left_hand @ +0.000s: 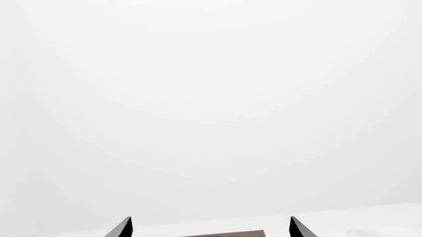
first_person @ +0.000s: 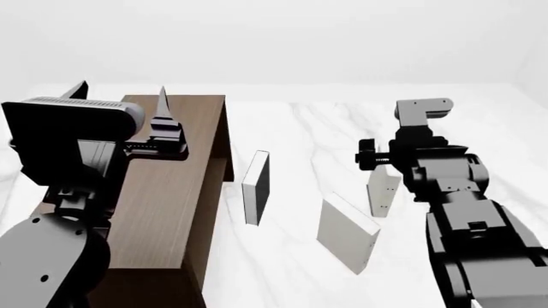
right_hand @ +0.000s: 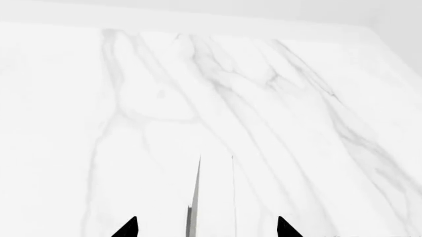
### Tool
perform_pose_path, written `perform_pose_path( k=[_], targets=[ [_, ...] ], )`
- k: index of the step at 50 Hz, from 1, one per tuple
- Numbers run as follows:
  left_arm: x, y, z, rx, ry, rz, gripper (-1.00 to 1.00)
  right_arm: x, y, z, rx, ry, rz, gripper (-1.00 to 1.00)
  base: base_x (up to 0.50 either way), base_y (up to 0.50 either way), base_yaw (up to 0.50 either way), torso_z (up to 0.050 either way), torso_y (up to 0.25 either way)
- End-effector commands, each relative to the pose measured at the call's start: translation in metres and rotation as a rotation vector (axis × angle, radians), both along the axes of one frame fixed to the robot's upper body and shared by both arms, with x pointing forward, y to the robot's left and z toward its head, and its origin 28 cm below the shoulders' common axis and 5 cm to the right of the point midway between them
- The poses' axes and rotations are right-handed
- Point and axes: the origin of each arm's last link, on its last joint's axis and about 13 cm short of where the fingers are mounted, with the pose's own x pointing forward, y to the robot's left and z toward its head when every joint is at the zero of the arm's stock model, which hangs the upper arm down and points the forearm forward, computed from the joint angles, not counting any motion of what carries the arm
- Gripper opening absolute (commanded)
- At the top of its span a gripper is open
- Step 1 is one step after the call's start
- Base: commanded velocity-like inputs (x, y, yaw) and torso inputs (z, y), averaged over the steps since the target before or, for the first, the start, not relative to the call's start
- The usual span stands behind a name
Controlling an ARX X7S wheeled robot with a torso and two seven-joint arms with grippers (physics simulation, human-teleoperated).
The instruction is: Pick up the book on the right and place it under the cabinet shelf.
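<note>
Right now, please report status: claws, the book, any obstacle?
Right claw open, straddling the upright white book, not closed. Left claw open above cabinet. Beige book and grey-faced book stand between book and cabinet.

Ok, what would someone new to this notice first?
The long dark-brown wood-grain cabinet fills the head view's left, with the left gripper above it. Three white books stand on the marble table; the thin bright-white book sits beside the right arm, between the right gripper's open jaws.
</note>
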Motion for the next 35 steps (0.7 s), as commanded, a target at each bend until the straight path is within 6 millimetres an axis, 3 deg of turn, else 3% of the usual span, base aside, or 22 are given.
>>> perform_pose_path(
  k=[1,35],
  targets=[
    [0.0,0.0,-0.001,0.0,0.003,0.001,1.0,-0.001,0.0,-0.005,-0.001,0.008,0.0,1.0,0.0,0.0,0.0,0.0,0.0],
    [0.0,0.0,0.001,0.012,0.004,0.002,1.0,-0.006,0.001,-0.019,0.014,0.035,-0.034,1.0,0.0,0.0,0.0,0.0,0.0]
  ],
)
